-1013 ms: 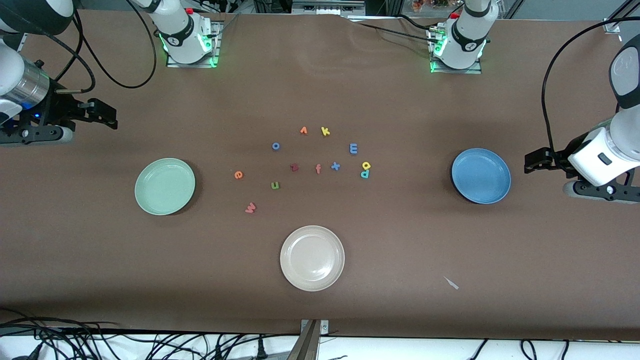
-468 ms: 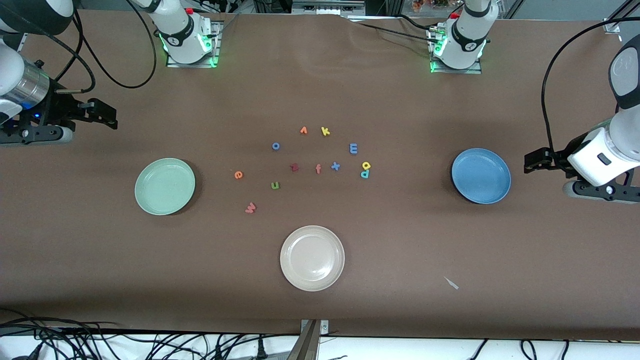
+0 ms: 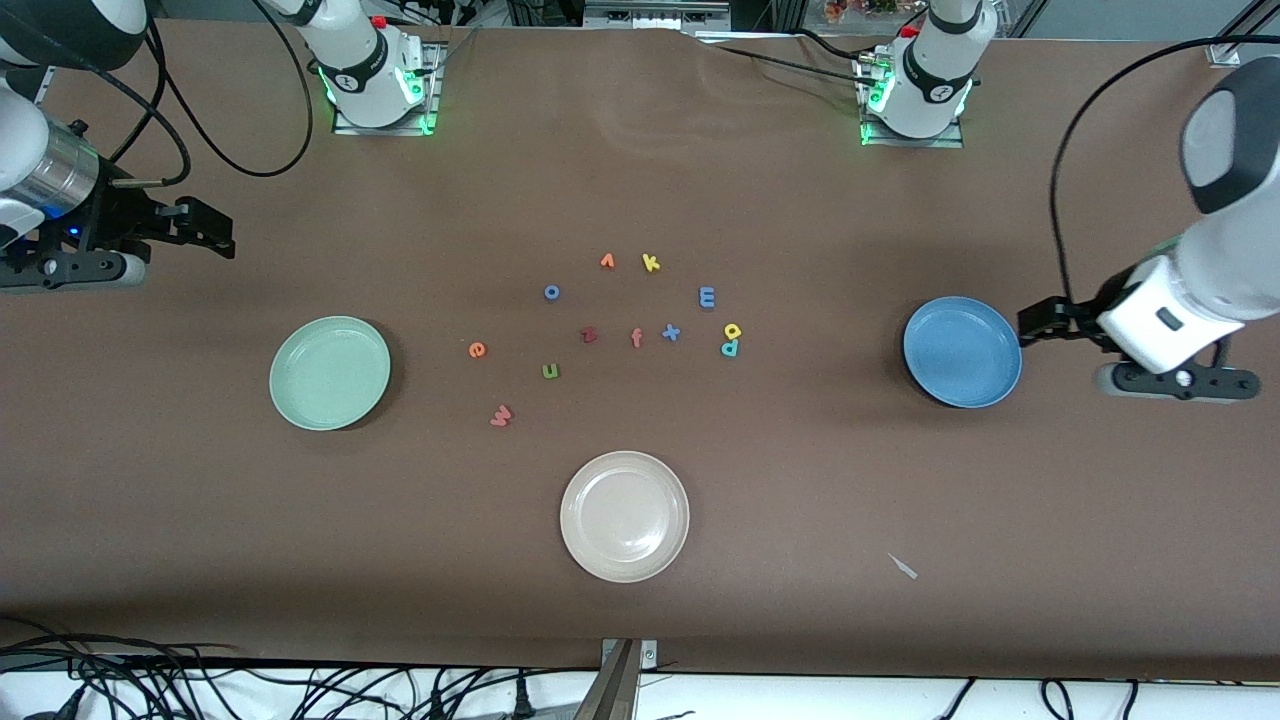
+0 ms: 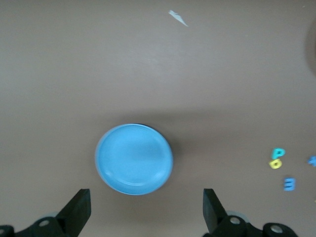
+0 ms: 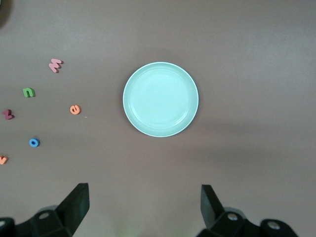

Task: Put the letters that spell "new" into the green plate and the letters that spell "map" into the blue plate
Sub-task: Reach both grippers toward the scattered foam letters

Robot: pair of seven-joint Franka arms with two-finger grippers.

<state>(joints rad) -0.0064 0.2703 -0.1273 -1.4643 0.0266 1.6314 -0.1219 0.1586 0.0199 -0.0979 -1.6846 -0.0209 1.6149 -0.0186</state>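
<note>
Lying loose at mid-surface: foam letters, none in any plate. Orange "e" (image 3: 477,349), green "n" (image 3: 550,371) and pinkish-red "w" (image 3: 501,415) sit toward the right arm's end of the cluster, the "w" nearest the front camera. Lilac-blue "m" (image 3: 707,296), yellow "a" (image 3: 733,330) and teal "p" (image 3: 730,348) sit toward the left arm's end, "a" and "p" touching. Among them: dark red "z" (image 3: 589,335), salmon "f" (image 3: 636,338), blue "x" (image 3: 671,332), blue "o" (image 3: 552,292), orange "v" (image 3: 607,261), yellow "k" (image 3: 651,263).

Green plate (image 3: 330,372): holds nothing, toward the right arm's end. Blue plate (image 3: 962,351): holds nothing, toward the left arm's end. Cream-white plate (image 3: 625,516): holds nothing, nearest the front camera. Small white scrap (image 3: 903,566) on the brown surface (image 3: 800,480), near that plate.

Left hand (image 3: 1030,326): fingers spread wide, holding nothing, just beside the blue plate's rim. Right hand (image 3: 222,235): fingers spread wide, holding nothing, waiting over bare surface well apart from the green plate.
</note>
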